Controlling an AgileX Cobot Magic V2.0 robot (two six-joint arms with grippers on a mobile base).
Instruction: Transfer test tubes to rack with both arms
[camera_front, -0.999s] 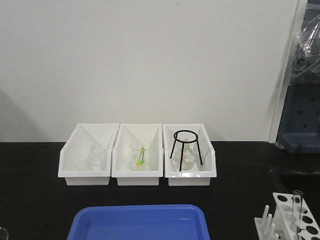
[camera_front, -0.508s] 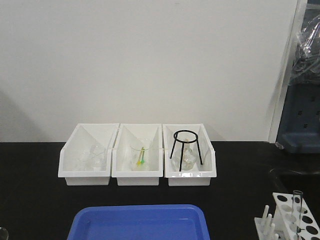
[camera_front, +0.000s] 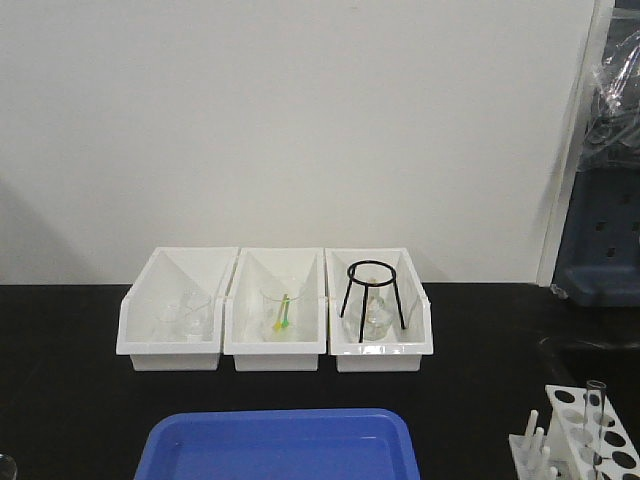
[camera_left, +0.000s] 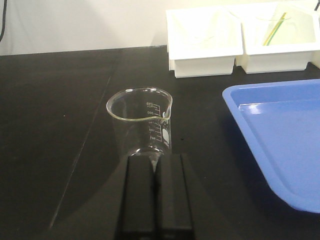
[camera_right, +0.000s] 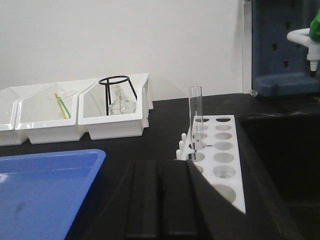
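Left claw (camera_left: 156, 165): fingers pressed together, nothing between them; it sits low over the counter (camera_left: 60, 125), right behind the beaker (camera_left: 140, 120).
Risk, left: any push forward would drive the closed tips into the beaker wall and could tip or slide it; the glass is light and looks empty.
Right claw (camera_right: 159, 172): fingers together as well, holding nothing; the rack (camera_right: 220, 160) lies just beside it, on its right.
Tube (camera_right: 194, 120): one stands upright in a rack hole near the pegs (camera_right: 183, 142), just beyond the claw tips.
Risk, right: a careless swing toward the rack could clip the standing tube, or nudge the rack itself, which seems light enough to skid.
Tray (camera_front: 280, 445): blue, left of the rack; no tubes show in the visible part, so I cannot tell where the next one lies.
Risk, search: clear glass is hard to spot, so a tube might be missed or mis-gripped.
Bins (camera_front: 275, 310): three white ones, well beyond the rack against the wall, holding glassware and a tripod (camera_front: 372, 290); out of harm's way, I judge.
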